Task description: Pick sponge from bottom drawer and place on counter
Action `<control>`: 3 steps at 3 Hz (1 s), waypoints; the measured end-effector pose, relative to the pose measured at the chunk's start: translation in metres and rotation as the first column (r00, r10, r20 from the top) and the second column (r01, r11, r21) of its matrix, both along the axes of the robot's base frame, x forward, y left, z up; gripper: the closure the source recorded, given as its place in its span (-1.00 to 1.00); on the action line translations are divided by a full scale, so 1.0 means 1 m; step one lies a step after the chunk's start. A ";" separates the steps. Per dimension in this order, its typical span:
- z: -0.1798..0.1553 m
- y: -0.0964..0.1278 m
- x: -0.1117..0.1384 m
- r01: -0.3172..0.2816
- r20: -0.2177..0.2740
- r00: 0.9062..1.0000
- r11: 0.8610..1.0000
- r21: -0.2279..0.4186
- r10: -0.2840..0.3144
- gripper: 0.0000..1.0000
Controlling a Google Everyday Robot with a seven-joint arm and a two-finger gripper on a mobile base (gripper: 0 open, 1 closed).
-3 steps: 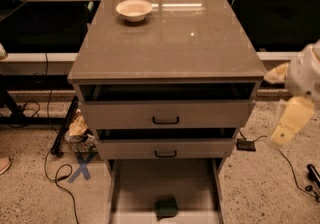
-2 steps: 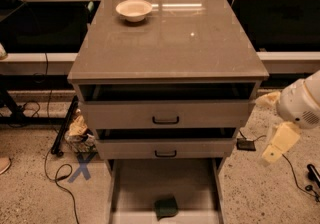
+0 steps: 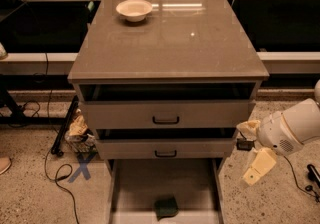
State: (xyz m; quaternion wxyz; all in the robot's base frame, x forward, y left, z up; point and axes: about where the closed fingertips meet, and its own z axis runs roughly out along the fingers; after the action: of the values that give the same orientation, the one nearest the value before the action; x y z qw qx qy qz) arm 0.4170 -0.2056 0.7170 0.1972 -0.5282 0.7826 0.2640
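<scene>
The dark green sponge (image 3: 166, 207) lies flat on the floor of the pulled-out bottom drawer (image 3: 145, 185), near its front edge. The grey-brown counter (image 3: 170, 43) tops the cabinet above. My gripper (image 3: 253, 148) hangs at the right of the cabinet, beside the middle drawer and above the floor. Its two cream fingers (image 3: 260, 165) stand apart with nothing between them. It is to the right of and above the sponge, outside the drawer.
A cream bowl (image 3: 134, 9) sits at the counter's far left. The two upper drawers (image 3: 166, 115) with black handles stick out slightly. Cables and a blue X mark (image 3: 82, 170) lie on the floor at left, beside a crumpled bag (image 3: 78, 130).
My arm has come down and to the left, from beside the counter's right edge to beside the middle drawer.
</scene>
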 end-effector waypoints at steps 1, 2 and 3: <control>0.000 0.000 0.000 0.000 0.000 1.000 1.000 0.000 0.000 -1.00; -0.028 0.002 0.000 0.004 0.002 1.000 1.000 0.001 -0.004 -1.00; -0.088 0.006 0.000 -0.009 0.002 1.000 1.000 0.026 0.009 -1.00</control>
State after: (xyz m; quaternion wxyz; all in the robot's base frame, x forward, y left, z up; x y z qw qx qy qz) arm 0.4173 -0.1995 0.6292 0.2039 -0.5292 0.7765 0.2746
